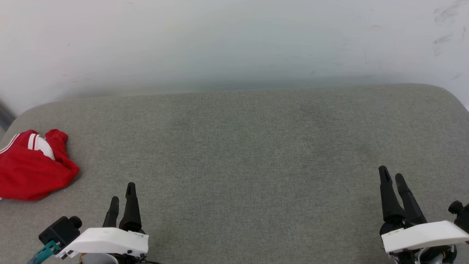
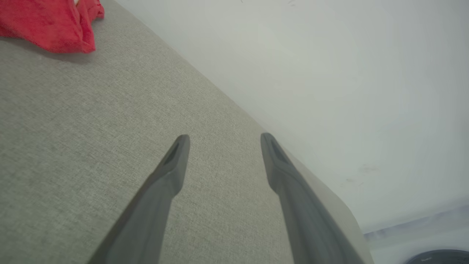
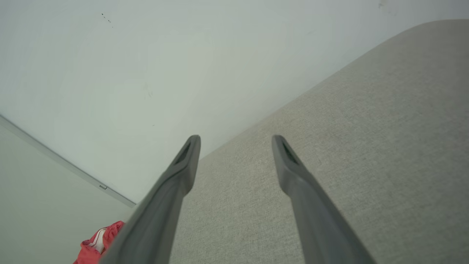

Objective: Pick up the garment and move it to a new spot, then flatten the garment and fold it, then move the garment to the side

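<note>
The left gripper and right gripper gape wide, empty. A clumsy reach could shove the bunched garment off the grey surface.

One red garment, apparently single — one grey cushion — two grippers: left gripper, right gripper.

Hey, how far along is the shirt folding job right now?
Nothing looks done: the garment lies crumpled, unfolded, at the left edge of the grey cushion. Nothing is in hand: the left gripper and right gripper are open and apart from it. Left: picking it up, moving, flattening, folding, setting aside.
</note>
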